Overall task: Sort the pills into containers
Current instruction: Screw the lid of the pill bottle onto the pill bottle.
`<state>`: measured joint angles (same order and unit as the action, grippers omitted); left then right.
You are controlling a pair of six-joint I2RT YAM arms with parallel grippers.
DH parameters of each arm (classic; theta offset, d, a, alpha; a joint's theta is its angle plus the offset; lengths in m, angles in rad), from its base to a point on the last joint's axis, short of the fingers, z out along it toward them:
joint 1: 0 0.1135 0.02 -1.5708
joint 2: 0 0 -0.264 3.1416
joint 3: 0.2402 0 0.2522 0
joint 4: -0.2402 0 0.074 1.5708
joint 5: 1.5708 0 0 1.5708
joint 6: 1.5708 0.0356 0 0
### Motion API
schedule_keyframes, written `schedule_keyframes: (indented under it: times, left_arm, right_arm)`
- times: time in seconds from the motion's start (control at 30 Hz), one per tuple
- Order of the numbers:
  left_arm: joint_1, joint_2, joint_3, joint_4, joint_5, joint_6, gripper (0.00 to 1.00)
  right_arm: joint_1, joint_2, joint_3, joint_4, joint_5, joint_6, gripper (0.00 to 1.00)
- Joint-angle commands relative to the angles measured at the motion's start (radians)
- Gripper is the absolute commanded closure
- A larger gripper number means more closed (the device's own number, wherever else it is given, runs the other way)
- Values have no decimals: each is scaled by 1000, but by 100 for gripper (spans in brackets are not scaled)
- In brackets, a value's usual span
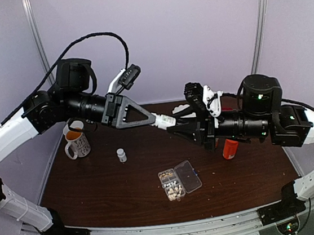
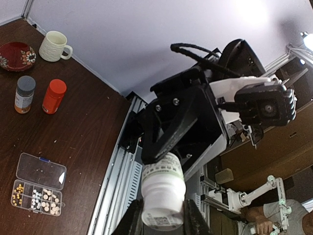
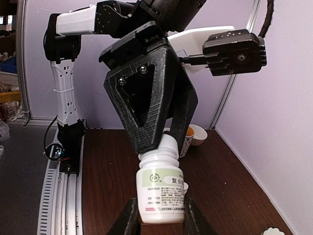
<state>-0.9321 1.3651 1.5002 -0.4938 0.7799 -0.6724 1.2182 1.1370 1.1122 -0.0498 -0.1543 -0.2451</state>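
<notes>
Both arms holding white bottle (image 1: 162, 120) mid-air. Right jaws clamping its body, left jaws clamping cap end, probably bracing for uncapping. Pills (image 1: 172, 187) sitting in organiser box (image 1: 190, 176) cells, lid open, on surface (image 1: 96, 181) at 6 o'clock of bottle.

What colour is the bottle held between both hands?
White bottle with a green-banded label; clearest in the right wrist view.

The flat, clear plastic rectangular organiser box (image 1: 172, 185) lies open, near the orange bottle (image 1: 230, 149), on that bottle's left and closer to the arm bases. Its hinged clear lid (image 1: 188, 176) is folded out flat on the bottle's side. Tiny cream-white pills (image 1: 173, 187) sit clustered in several cells (image 2: 36, 198); one end cell holds yellowish ones.
</notes>
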Motion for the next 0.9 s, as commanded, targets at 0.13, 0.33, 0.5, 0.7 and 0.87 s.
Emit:
schedule_keyframes:
  times: [0.13, 0.33, 0.5, 0.7, 0.87]
  left_arm:
    - [-45, 97, 70, -113, -71, 210, 79]
    - [-45, 108, 88, -144, -114, 188, 80]
    - [-46, 182, 166, -209, -53, 135, 83]
    - [-45, 161, 122, -82, -13, 1, 83]
    - [-45, 139, 85, -34, -19, -136, 83]
  right_arm:
    - [-3, 31, 61, 57, -123, 187, 100]
    - [-6, 29, 65, 40, -139, 209, 100]
    - [6, 1, -8, 81, 29, 53, 100]
    - [36, 7, -59, 171, 180, -179, 100]
    - [87, 14, -101, 264, 284, -386, 100]
